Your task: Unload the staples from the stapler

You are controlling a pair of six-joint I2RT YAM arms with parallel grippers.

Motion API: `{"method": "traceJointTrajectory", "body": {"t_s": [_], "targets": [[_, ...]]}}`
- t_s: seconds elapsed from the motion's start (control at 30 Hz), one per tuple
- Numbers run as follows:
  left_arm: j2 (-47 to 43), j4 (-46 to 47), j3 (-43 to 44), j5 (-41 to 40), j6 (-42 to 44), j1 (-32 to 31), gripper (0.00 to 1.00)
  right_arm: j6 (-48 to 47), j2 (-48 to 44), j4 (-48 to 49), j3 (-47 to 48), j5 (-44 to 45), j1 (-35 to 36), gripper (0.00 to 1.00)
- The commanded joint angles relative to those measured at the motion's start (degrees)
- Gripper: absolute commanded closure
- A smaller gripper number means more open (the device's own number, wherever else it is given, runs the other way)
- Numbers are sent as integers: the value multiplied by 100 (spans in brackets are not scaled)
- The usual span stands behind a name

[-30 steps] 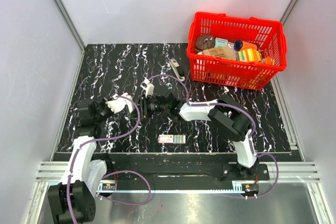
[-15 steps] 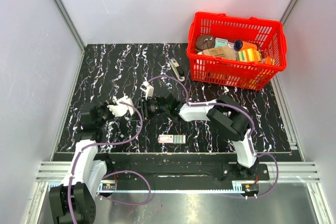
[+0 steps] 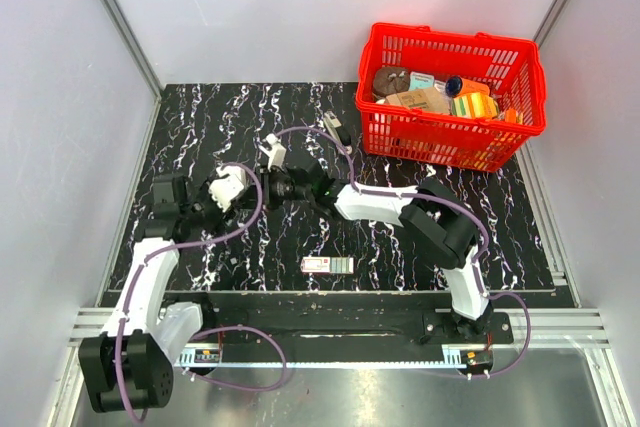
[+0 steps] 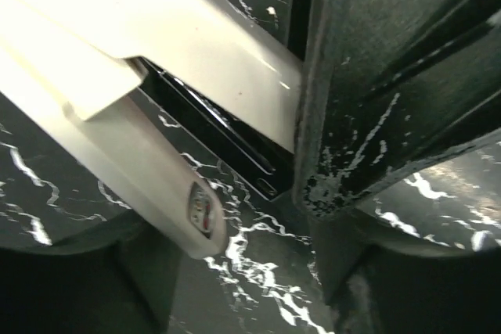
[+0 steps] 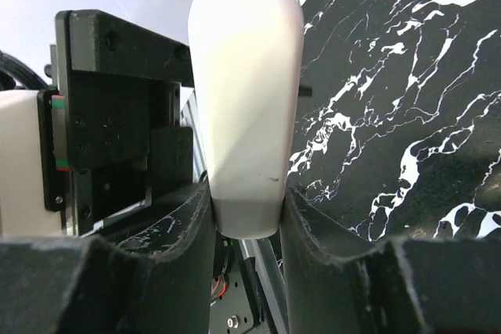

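Observation:
In the right wrist view my right gripper (image 5: 246, 197) is shut on the rounded end of the white stapler (image 5: 246, 99), held off the black marbled table. The left wrist view shows the stapler (image 4: 117, 60) spread into a V. Its lower arm ends in a small label, and a dark channel lies between the arms. My left gripper (image 4: 250, 271) is open around that lower arm, and table shows in the gap. In the top view the two grippers, left (image 3: 248, 192) and right (image 3: 270, 189), have the stapler between them, its white ends showing. No staples can be made out.
A red basket (image 3: 520, 87) full of small goods stands at the back right. A slim grey and black object (image 3: 337, 132) lies just left of it. A small labelled box (image 3: 327, 265) lies near the front edge, in front of the grippers.
My left gripper has gone from shut to open. Both grippers, with the stapler between them, have shifted slightly away from the front edge, and the left elbow has swung back.

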Motion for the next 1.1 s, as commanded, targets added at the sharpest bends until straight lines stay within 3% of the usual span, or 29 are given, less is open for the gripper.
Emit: {"method": "traceJointTrajectory", "body": {"t_s": [0.0,0.07,0.1,0.13,0.27,0.4,0.53,0.73,0.97,1.07], "targets": [[230,-519,510,678,-1067,-34,31,-139,1,-364,696,463,34,100],[475,-737,975,965,-1517,254,29,-289,71,-662,881,525,34,100],[616,-852,1273,1211,-1675,595,8,-403,133,-934,1038,578,34,100],[808,-984,1598,1440,-1859,886,3,-508,194,-1258,1205,639,34,100],[1661,-1940,2908,2101,-2345,1740,1,-913,510,-2296,1891,1078,34,100],[2146,-2768,3595,2014,-2230,2092,1,-1159,1002,-3378,2611,1447,52,100],[2102,-2708,3614,1961,-2440,2444,1,-1317,1450,-3984,3191,1755,105,100],[2023,-2655,3517,2215,-2784,2453,1,-1441,2356,-5329,4711,2124,236,100],[2146,-2471,3114,1943,-2661,2453,1,-1292,3077,-6507,6170,2310,298,99],[2085,-2234,2824,1891,-2687,2453,1,-1213,3393,-6929,6795,2257,307,79]]}}
